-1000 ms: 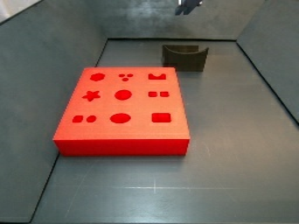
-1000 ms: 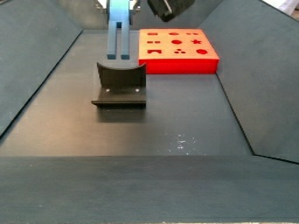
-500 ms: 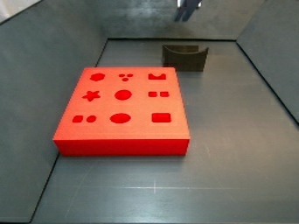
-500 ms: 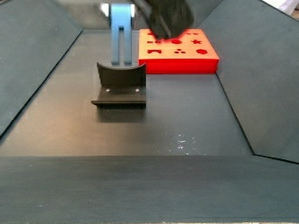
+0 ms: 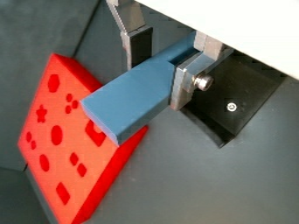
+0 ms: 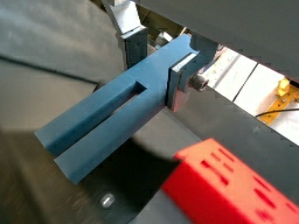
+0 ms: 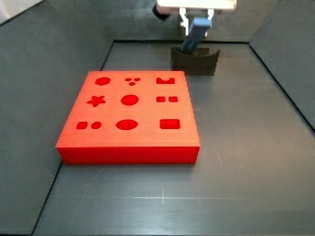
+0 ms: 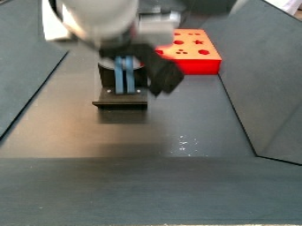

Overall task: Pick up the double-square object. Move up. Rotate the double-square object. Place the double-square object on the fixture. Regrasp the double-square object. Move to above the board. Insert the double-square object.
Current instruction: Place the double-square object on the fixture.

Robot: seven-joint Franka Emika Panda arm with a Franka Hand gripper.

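The double-square object [image 7: 194,41], a slim blue-grey bar, slants down to the dark fixture [image 7: 197,63] at the back of the floor. My gripper [image 7: 196,20] has it by the upper end. Both wrist views show the bar [image 5: 122,107] running out from between the fingers. One silver finger [image 5: 187,77] lies flush on one side of it, and a dark pad [image 5: 140,48] sits against the other. The gripper [image 6: 156,85] is shut on the bar [image 6: 100,122]. The red board [image 7: 129,115] lies flat nearby with its cut-outs showing.
In a side view the arm [image 8: 112,26] fills the upper part and hides most of the bar [image 8: 124,76] above the fixture [image 8: 120,95]. The board [image 8: 195,51] lies behind it. Sloping grey walls [image 7: 283,83] bound the floor.
The gripper has come down from the top of the side views with the bar in its grip, to the fixture. The fixture and board have not moved.
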